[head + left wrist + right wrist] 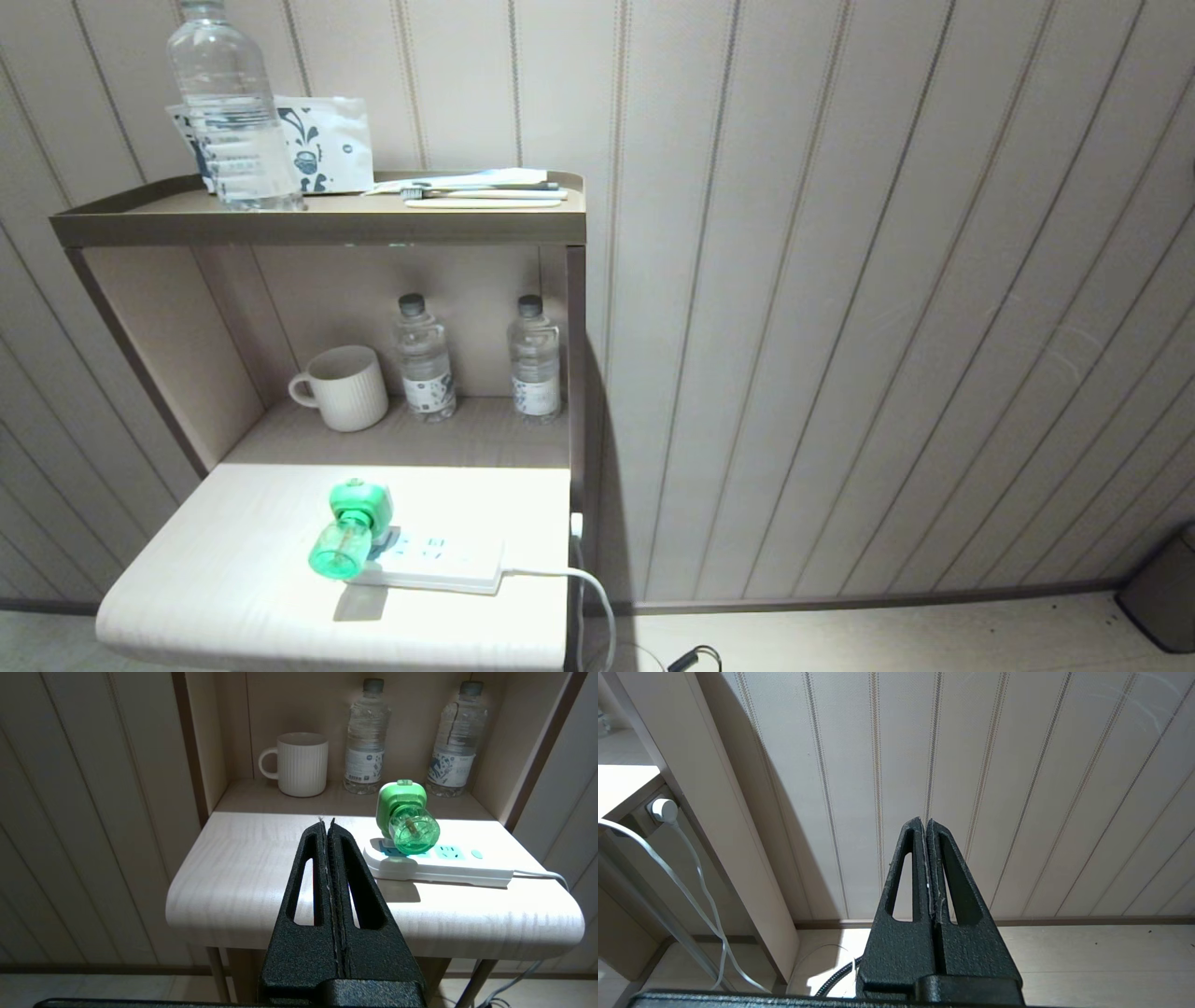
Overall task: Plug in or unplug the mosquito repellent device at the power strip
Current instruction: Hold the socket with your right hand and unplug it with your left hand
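The green mosquito repellent device (352, 528) (407, 817) stands plugged into the left end socket of the white power strip (439, 565) (444, 868), its liquid bottle pointing toward me. The strip lies on the pale wooden table (233, 579) (261, 868). My left gripper (327, 821) is shut and empty, held in front of the table edge, short of the device and to its left. My right gripper (923, 820) is shut and empty, off to the right of the table, facing the panelled wall. Neither gripper shows in the head view.
A white mug (342, 387) (299, 764) and two water bottles (426, 357) (535, 357) stand on the shelf behind the table. A third bottle (231, 107) and packets sit on the top shelf. The strip's cable (588, 597) (686, 877) hangs down the table's right side.
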Robot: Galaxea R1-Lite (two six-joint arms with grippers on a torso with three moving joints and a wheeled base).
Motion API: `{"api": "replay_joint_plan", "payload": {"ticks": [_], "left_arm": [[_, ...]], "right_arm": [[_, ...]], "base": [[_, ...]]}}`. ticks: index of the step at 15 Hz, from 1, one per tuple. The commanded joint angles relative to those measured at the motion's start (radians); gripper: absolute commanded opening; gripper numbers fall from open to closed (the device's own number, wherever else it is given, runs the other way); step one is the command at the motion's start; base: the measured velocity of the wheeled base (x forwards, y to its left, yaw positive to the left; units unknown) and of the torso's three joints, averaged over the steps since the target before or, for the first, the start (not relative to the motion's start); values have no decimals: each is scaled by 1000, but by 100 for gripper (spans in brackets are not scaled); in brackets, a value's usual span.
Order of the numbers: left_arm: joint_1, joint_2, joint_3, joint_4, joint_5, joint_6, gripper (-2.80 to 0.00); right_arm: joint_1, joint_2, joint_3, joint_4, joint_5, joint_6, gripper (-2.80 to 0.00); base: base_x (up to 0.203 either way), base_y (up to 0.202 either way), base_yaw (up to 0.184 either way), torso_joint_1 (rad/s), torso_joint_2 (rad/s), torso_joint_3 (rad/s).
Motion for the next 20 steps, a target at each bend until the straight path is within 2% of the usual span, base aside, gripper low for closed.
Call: {"api": "replay_joint_plan", "payload": {"ticks": [1, 20], "left_arm": [[-1, 2, 0, -1, 0, -3, -280], [-2, 3, 0, -4, 2, -15, -280]], "right_arm": [[0, 3, 0, 0, -2, 1, -280], [-2, 3, 0, 0, -3, 2, -280]], "base": [[0, 0, 0, 0, 0, 0], [0, 0, 0, 0, 0, 0]]}}
